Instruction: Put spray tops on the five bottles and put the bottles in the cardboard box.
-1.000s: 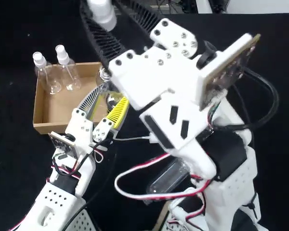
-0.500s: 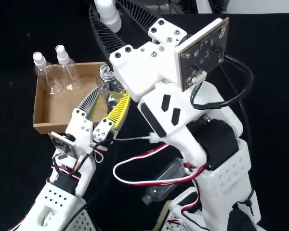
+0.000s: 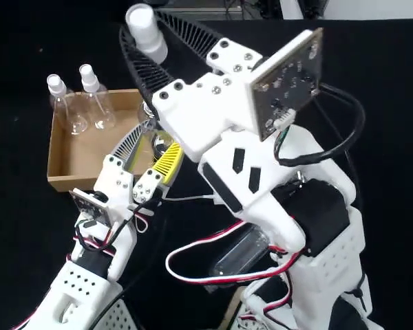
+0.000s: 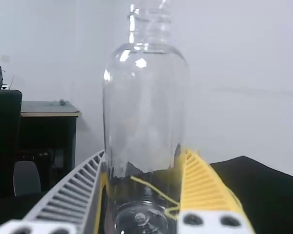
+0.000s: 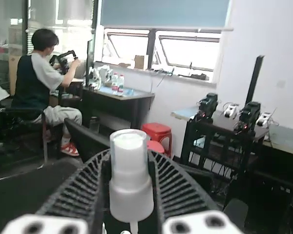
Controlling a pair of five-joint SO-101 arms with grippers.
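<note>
**Alignment first**

Clamped upright in the left gripper (image 3: 162,135), just beside the cardboard box (image 3: 72,180): an open bottle (image 4: 145,122). Pinched in the right gripper (image 5: 129,155), well above its neck: the spray top (image 5: 130,175). Calls for lowering along the bottle's upright axis.

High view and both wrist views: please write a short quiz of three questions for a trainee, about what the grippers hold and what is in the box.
1. True or false: the left gripper is empty.
2. The right gripper holds: A) a spray top; B) a bottle; C) nothing.
3. How many bottles with tops stand in the box?

Key:
1. False. It is shut on a clear bottle.
2. A.
3. Two.
</note>
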